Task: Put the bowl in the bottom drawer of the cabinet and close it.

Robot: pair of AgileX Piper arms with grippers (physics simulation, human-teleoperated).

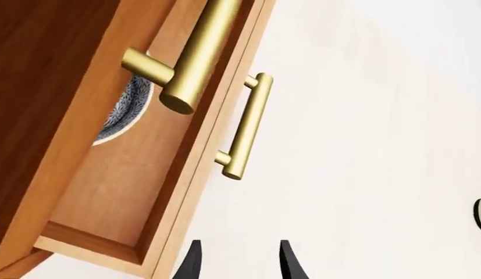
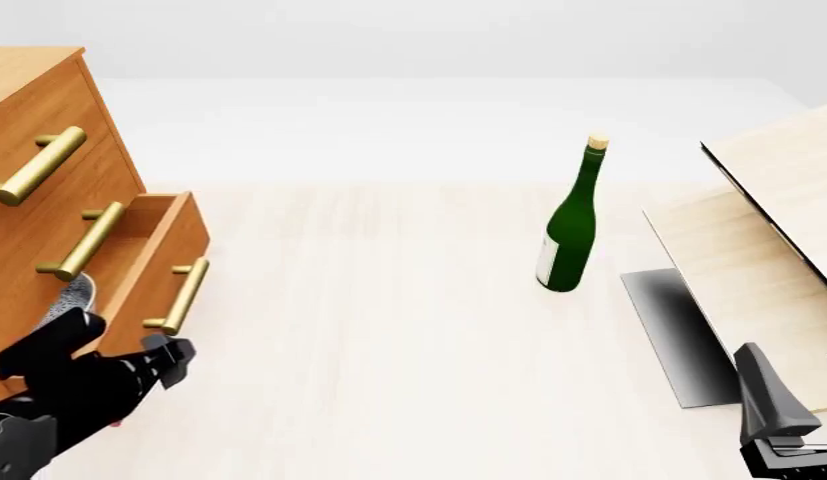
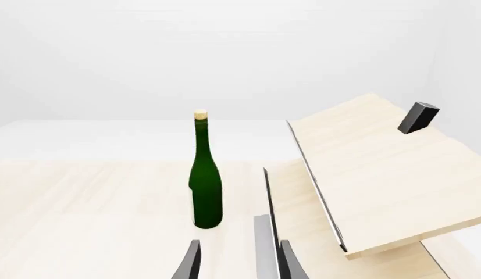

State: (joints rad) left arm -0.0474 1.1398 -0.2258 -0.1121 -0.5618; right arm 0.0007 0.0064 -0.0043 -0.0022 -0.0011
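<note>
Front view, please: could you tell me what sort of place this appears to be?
Probably a simulated tabletop test scene, not a real room: a blank white backdrop, a pale table carrying only a cabinet, a green bottle and loose pale boards.

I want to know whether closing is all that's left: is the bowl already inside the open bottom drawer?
Yes, in the left wrist view the speckled bowl sits inside the pulled-out bottom drawer, partly hidden by a handle above it.

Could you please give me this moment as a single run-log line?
bowl: inside bottom drawer | drawer: open | left gripper: open, near drawer handle | right gripper: open, idle
</note>
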